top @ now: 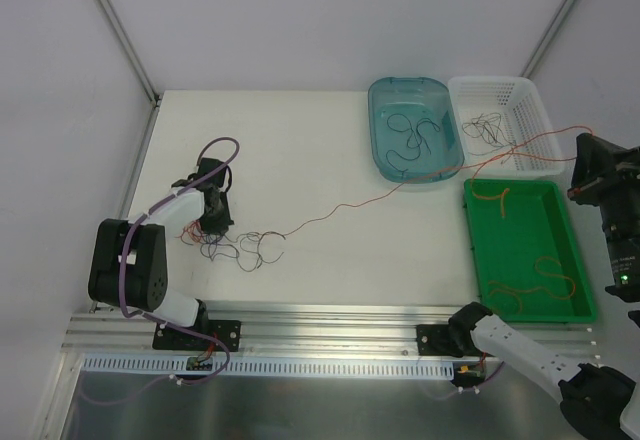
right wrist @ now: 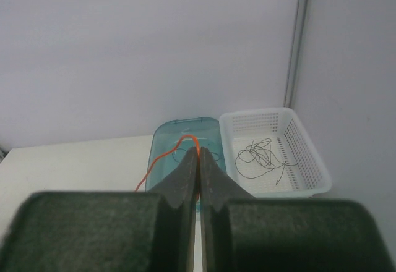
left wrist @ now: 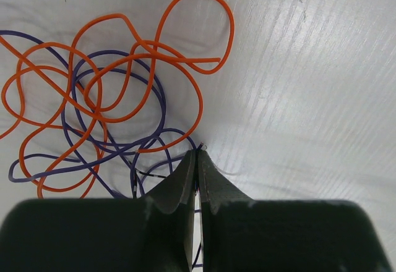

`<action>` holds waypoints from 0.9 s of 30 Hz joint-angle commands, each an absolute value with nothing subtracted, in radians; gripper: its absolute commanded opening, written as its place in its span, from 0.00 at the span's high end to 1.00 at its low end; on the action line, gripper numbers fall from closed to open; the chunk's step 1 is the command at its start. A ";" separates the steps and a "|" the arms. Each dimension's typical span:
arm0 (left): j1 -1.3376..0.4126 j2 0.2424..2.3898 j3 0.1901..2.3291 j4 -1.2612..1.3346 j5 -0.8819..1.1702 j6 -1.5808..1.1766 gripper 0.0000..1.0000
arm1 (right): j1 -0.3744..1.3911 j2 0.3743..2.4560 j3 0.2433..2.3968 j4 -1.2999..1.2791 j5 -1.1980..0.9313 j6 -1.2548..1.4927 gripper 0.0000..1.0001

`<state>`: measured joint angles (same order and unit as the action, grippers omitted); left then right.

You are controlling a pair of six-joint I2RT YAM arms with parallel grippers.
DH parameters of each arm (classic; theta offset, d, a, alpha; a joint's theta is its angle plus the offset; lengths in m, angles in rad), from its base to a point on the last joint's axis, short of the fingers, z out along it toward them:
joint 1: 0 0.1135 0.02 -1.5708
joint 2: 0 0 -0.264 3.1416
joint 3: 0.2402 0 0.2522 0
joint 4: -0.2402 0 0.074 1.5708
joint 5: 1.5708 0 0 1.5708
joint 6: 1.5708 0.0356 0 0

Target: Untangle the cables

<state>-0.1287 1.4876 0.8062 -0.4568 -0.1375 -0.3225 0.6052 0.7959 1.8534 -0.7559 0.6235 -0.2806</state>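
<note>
Looking down on a white worktop [top: 300,140], with two robot arms fixed at its near edge. Three containers sit at the far right. Largest is a green tray [top: 520,230] nearest the arms, holding a few curled orange wires [top: 545,278]. Behind it to the left is a see-through teal tub [top: 385,95] with dark wires [top: 412,130] looped inside. Just beside the tub on the right is a white mesh basket [top: 530,100] holding a small clump of black wires [top: 490,130].

The left pincer [top: 214,228] is lowered onto the worktop at the left, its jaws closed. The tangled cables [top: 240,248] lie on the worktop just to its right, touching its tips. In the left wrist view these cables [left wrist: 105,86] are overlapping orange and purple loops with a thin black thread, spread in front of the closed pincer [left wrist: 198,156]. Whether a strand is pinched there cannot be told.

One long orange strand [top: 372,201] runs from the tangle across the worktop, over the near corner of the tub and the basket, up to the right pincer [top: 586,142], raised beside the basket. The right wrist view shows that pincer [right wrist: 198,154] closed on the strand [right wrist: 185,139], which rises from its tips.
</note>
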 commanded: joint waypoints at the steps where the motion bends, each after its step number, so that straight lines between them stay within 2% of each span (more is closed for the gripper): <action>1: -0.120 1.500 0.836 -0.485 -0.173 -0.308 1.00 | 0.603 0.802 1.855 -0.721 0.683 -0.342 0.99; 3: -0.120 1.500 0.839 -0.485 -0.176 -0.304 1.00 | 0.603 0.805 1.823 -0.767 0.672 -0.327 0.99; 8: -0.120 1.459 0.838 -0.483 -0.117 -0.304 1.00 | 0.603 0.837 1.616 -0.911 0.375 -0.119 0.99; 12: -0.121 1.434 0.830 -0.480 -0.104 -0.293 1.00 | 0.603 0.838 1.255 -0.833 0.212 0.056 0.99; 13: -0.120 1.430 0.830 -0.480 -0.104 -0.293 1.00 | 0.601 0.839 1.132 -0.824 0.224 0.090 0.99; 16: -0.121 1.419 0.831 -0.480 -0.103 -0.291 1.00 | 0.601 0.867 1.010 -0.830 0.309 0.172 0.96; 21: -0.123 1.411 0.839 -0.480 -0.094 -0.288 1.00 | 0.595 0.902 0.942 -0.939 0.409 0.224 0.94; 25: -0.123 1.404 0.842 -0.476 -0.063 -0.293 1.00 | 0.598 0.899 0.939 -0.892 0.303 0.160 0.47; 27: -0.123 1.393 0.839 -0.472 -0.046 -0.291 1.00 | 0.604 0.899 0.931 -0.847 0.229 0.127 0.42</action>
